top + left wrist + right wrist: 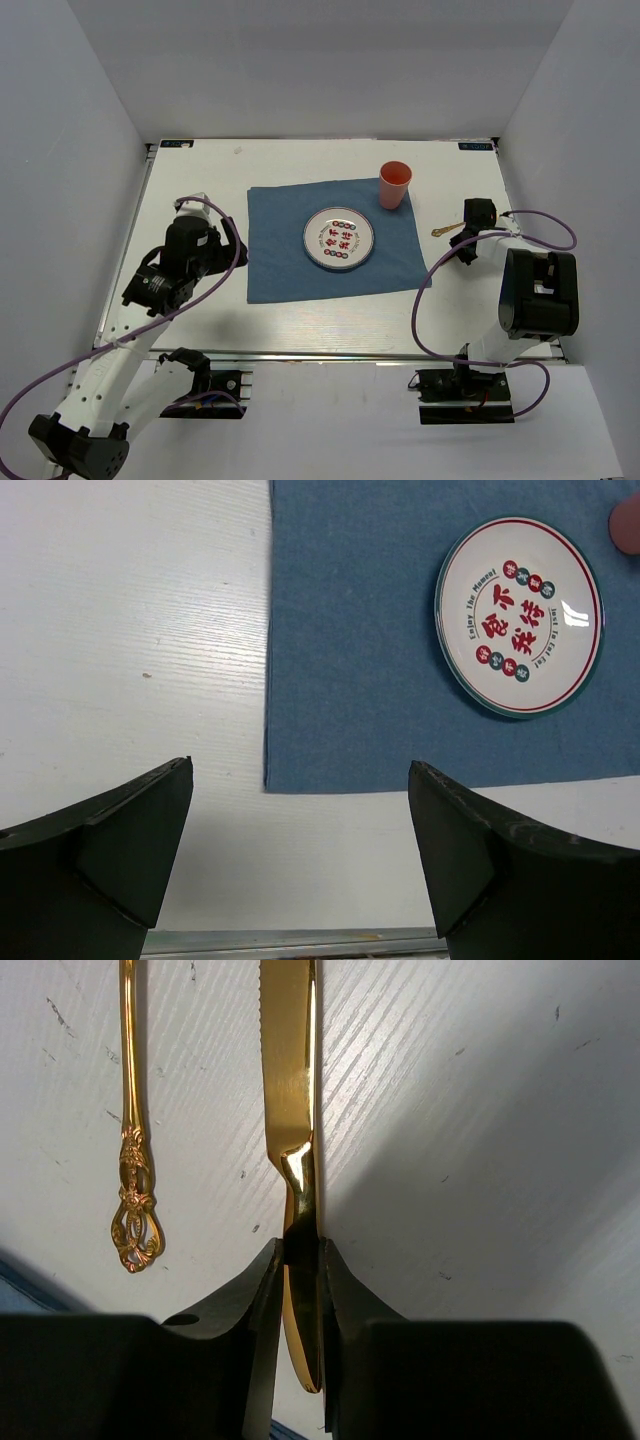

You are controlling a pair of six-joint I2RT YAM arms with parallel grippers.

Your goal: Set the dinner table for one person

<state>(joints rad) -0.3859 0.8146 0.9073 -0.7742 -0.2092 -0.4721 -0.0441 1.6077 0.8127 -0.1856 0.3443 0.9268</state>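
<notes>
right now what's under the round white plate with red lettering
The blue cloth placemat lies under the round white plate, itself on the white dinner table. The cloth directly beneath is hidden.

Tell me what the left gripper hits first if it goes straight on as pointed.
Likely the blue placemat, whose near left corner lies ahead of the left gripper; depth is unclear, so the bare dinner table just before it may come first.

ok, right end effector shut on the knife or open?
Right end effector shut on gold knife: right wrist view shows both fingers pinching its handle.
</notes>
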